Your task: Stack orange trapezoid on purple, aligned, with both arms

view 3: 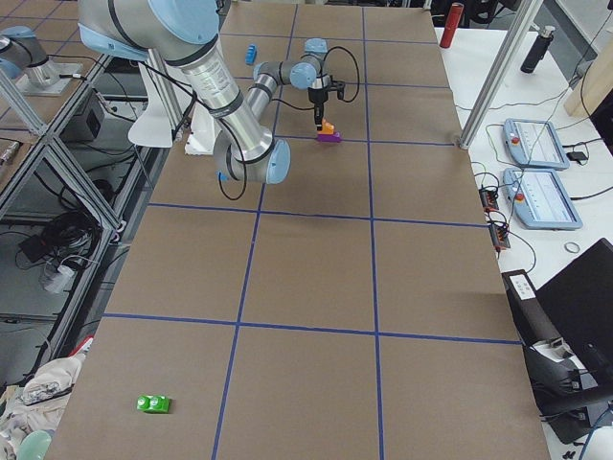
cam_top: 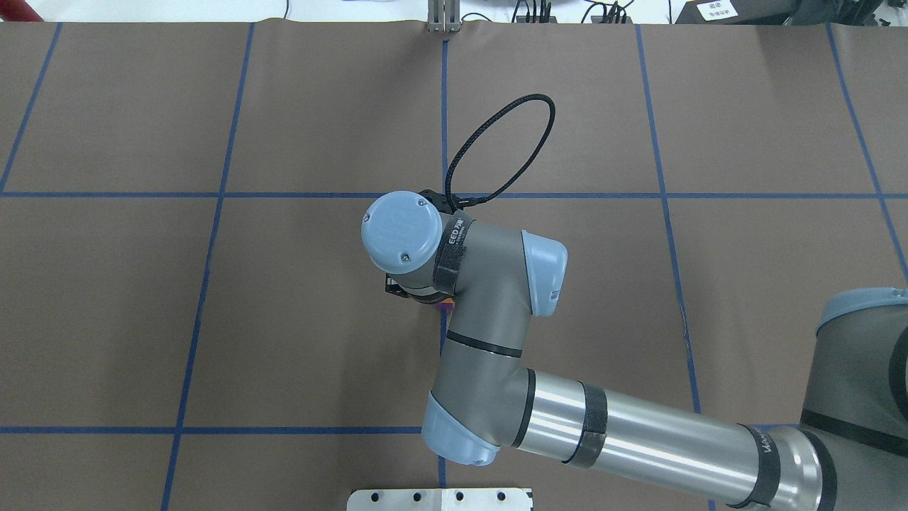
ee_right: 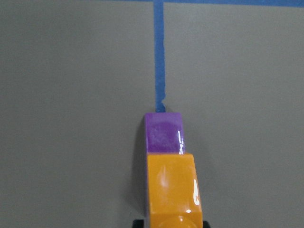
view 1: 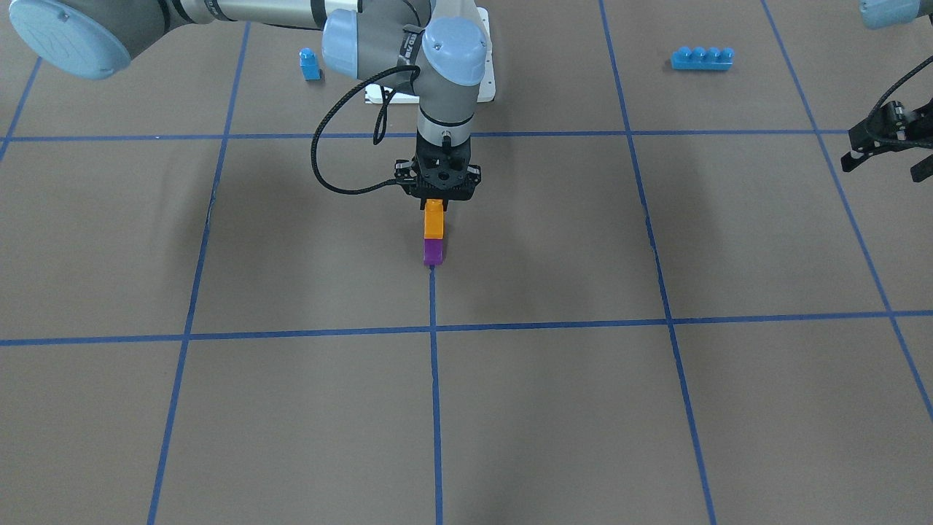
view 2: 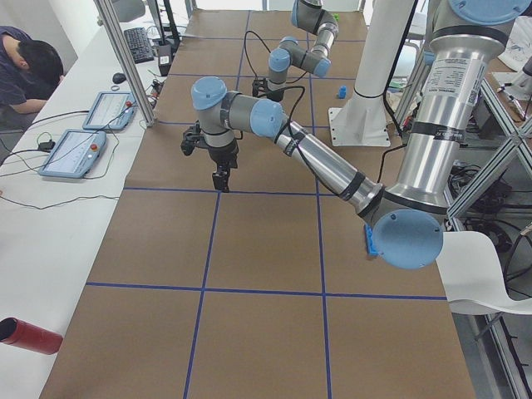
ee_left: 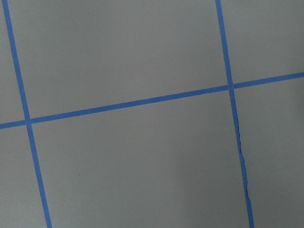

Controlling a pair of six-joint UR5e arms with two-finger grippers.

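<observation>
Just under right hand point(view 1: 435, 202), released orange trapezoid point(view 1: 434, 223), atop purple point(view 1: 433, 251)

A brown table point(view 1: 554, 408) gridded with blue tape lines point(view 1: 436, 394) stands evenly lit between aluminium frame posts point(view 3: 498, 72) and a white side bench point(view 3: 548, 93) holding two control tablets point(view 3: 532, 142).

**Stray bricks and bench clutter**

Blue tape lines point(view 1: 435, 379) rule the brown table cover point(view 1: 554, 408) into squares. A small blue single-stud block point(view 1: 310, 64) stands in one square. A long blue four-stud brick point(view 1: 702, 58) lies well apart two squares over. A green brick point(view 3: 153, 404) lies near the table's end. On the white side bench point(view 2: 33, 249) rest two teach pendants point(view 2: 106, 108) and a red cylinder point(view 2: 29, 336), beside a seated operator point(view 2: 29, 66).
</observation>
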